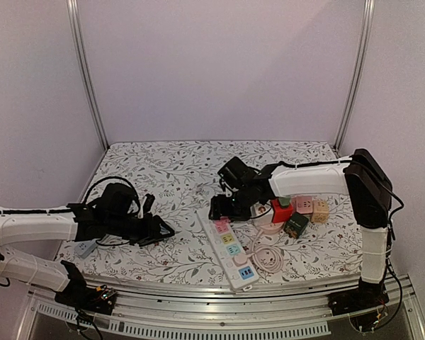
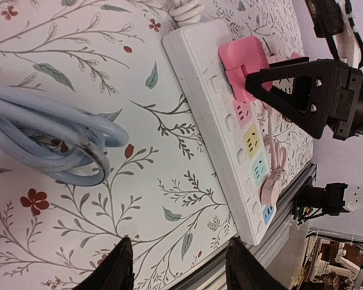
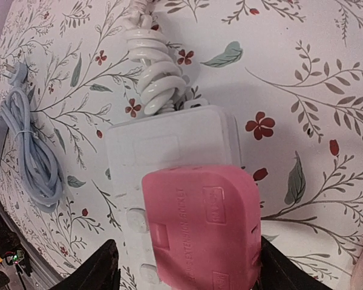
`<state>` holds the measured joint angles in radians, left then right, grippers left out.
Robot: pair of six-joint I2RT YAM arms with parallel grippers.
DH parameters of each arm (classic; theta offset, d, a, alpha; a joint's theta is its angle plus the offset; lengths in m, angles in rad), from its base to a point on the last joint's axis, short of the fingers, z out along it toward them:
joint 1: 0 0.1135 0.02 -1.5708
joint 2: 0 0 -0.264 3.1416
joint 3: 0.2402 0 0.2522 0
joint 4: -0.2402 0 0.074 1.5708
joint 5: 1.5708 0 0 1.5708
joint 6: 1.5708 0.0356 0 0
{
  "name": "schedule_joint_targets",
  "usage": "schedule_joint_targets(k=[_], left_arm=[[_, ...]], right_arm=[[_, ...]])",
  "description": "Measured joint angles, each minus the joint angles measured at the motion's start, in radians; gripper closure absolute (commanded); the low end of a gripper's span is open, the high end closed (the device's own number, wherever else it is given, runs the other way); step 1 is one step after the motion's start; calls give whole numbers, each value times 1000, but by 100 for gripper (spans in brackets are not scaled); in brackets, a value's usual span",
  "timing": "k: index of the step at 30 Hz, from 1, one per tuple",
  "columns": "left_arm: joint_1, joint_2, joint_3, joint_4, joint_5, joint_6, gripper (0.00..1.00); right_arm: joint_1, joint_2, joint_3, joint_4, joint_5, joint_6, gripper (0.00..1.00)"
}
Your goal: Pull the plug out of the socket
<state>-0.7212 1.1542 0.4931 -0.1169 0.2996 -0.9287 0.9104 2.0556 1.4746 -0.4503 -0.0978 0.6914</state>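
1. The top view alone shows both arms. The left end effector (image 1: 161, 230) hovers over the floral-print table (image 1: 163, 163), well apart from the white power strip (image 1: 231, 249). The right end effector (image 1: 222, 207) sits over the strip's far end. Coloured cube adapters (image 1: 301, 209) cluster beside it.
2. The left wrist view shows the strip lengthwise, with pastel socket faces. The pink plug (image 2: 245, 54) is seated in the end socket. The left end effector's fingers (image 2: 118, 269) stand apart, holding nothing. A looped pale-blue cable (image 2: 48, 133) lies nearby.
3. The right wrist view shows the plug as a smooth, round-cornered block with embossed lettering. The right end effector's fingers (image 3: 94, 272) stand apart astride it, with a gap on one side. A spiralled white cord (image 3: 154, 72) leaves the strip.
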Motion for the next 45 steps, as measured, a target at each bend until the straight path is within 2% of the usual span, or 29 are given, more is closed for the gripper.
schedule_joint_targets(k=[10,25,28,37,45], left_arm=[[0,-16,0,0,0,-4,49],[0,-16,0,0,1,-4,50],[0,-16,0,0,2,-4,50],[0,-16,0,0,3,-8,51],[0,6,20,1,5,-7,52]], right_arm=[[51,-92,-1,8,23,-19,27],[124,-45,105,-113,202,-73,33],[124,-12,137,-142,235,-87,37],[124,65,207,-190,314,-122,59],[124,126,235,-201,349,-130,68]])
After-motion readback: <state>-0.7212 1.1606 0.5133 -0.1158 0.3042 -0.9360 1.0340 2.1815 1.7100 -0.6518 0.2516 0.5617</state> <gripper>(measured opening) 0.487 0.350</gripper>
